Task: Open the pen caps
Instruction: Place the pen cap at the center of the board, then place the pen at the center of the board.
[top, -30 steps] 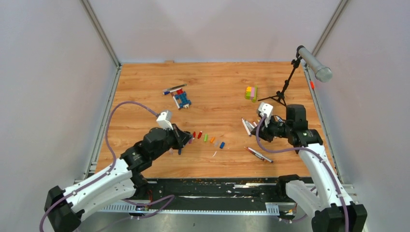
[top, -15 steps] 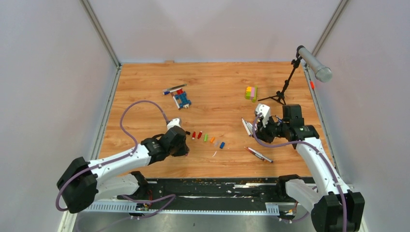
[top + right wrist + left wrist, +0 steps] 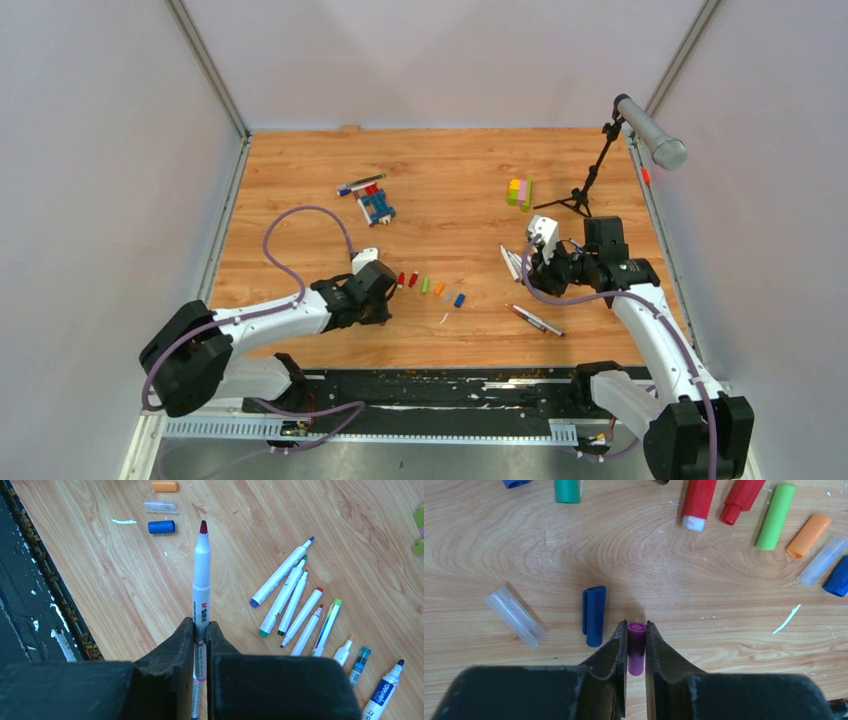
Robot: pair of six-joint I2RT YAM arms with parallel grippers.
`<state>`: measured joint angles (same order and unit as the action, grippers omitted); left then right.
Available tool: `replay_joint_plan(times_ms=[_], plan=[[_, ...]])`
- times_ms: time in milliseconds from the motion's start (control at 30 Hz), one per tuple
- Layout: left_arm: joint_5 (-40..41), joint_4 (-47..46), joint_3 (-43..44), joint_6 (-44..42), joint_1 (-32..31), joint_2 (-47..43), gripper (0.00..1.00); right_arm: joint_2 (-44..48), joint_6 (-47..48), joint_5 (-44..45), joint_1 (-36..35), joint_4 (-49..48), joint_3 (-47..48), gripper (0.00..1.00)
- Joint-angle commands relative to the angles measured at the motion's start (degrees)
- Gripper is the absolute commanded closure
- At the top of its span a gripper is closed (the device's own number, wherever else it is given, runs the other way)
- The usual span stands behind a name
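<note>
The left end effector (image 3: 636,626) sits low over the table (image 3: 674,580), jaws narrow on either side of a purple cap (image 3: 636,650). Whether they pinch it or only flank it cannot be told. The cap's long axis runs along the fingers, one end pointing away from the wrist. Just beside it lies a dark blue cap (image 3: 593,615), nearly parallel, and past that a slanted clear cap (image 3: 515,616). Farther out is a loose row of caps (image 3: 776,517) in red, green, orange, clear and blue.

The right end effector (image 3: 200,627) is clamped on an uncapped white pen (image 3: 202,565), whose dark red tip points straight away from the wrist. Other pens (image 3: 292,602) lie fanned nearby. Beyond are the block stack (image 3: 520,192), the microphone stand (image 3: 590,180) and the toy brick figure (image 3: 377,205).
</note>
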<state>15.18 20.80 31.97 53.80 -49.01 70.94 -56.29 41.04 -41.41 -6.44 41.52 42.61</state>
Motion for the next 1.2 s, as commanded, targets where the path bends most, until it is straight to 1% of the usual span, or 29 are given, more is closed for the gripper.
replay_joint_plan(times_ms=[0, 100, 300, 400, 500, 600, 667, 767, 800, 867, 1000, 1167], plan=[[2.22, -0.83, 2.56, 0.17, -0.12, 0.97, 0.77, -0.19, 1.67, -0.43, 0.28, 0.44, 1.69, 0.97], [2.14, -0.35, 2.95, 0.16, -0.09, 1.25, 0.73, -0.30, 1.82, -0.43, 0.28, 0.61, 1.76, 0.96], [2.89, 1.24, 3.38, -0.07, -0.11, -0.97, 0.71, -0.16, 2.03, -0.43, 0.38, 1.00, 1.68, 0.96], [2.94, 2.50, 4.32, -0.54, -0.12, -3.29, 0.69, -0.22, 2.21, -0.39, 0.50, 1.19, 1.77, 0.96], [2.41, 3.17, 5.27, -2.16, -0.12, -6.61, 0.65, -0.31, 2.65, 0.43, 0.70, 1.49, 1.77, 0.95], [2.63, 2.99, 5.55, -5.24, -0.12, -10.76, 0.54, -0.57, 3.96, 3.37, 0.72, 2.49, 2.18, 0.95], [2.92, 2.03, 4.93, -8.48, -0.11, -14.05, 0.43, -1.16, 5.73, 6.18, 0.72, 4.45, 2.49, 0.95], [2.81, -0.39, 3.12, -13.32, 0.04, -19.31, 0.25, -3.07, 8.60, 11.61, 0.72, 7.97, 2.52, 0.94], [3.14, -0.90, 2.49, -14.23, 0.10, -21.22, 0.14, -4.04, 9.34, 13.41, 0.72, 9.28, 2.48, 0.94], [3.48, -2.05, 0.93, -15.40, 0.51, -24.97, 0.01, -5.83, 10.46, 15.72, 0.79, 11.25, 1.69, 0.93], [3.61, -3.49, -2.57, -15.88, 1.02, -32.32, 0.00, -9.25, 11.57, 20.03, 0.87, 11.25, -0.87, 0.91], [4.23, -2.58, -5.65, -14.21, 1.16, -37.42, 0.00, -11.80, 11.91, 24.44, 1.16, 9.06, -2.67, 0.88]])
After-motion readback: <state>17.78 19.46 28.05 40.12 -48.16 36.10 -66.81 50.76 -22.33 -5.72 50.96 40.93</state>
